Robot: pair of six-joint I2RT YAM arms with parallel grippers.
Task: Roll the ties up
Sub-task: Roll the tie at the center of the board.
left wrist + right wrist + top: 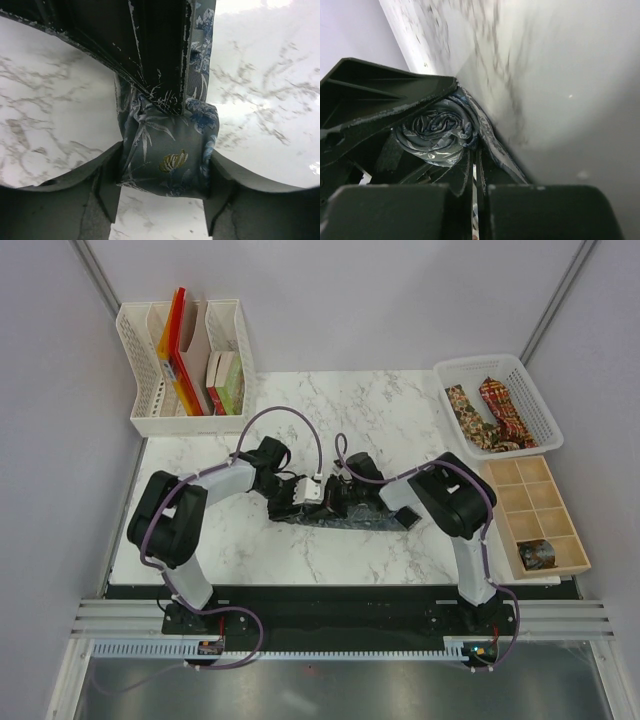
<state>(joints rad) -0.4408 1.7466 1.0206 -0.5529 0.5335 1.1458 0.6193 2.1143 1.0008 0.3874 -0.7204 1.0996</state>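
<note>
Ties (503, 412): two in white basket (480, 364) | rolled tie (536, 554): wooden tray (528, 502), near compartment

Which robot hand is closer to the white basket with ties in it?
The right gripper. It sits mid-table, left of the basket; the left gripper is farther left. Both are at the dark tie.

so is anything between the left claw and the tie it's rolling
Nothing visible is in the way. The grey-green tie is rolled up and sits right between the left claw fingers, touching both. The right claw comes in from the opposite side, shut on the tie beside the roll, not blocking.
</note>
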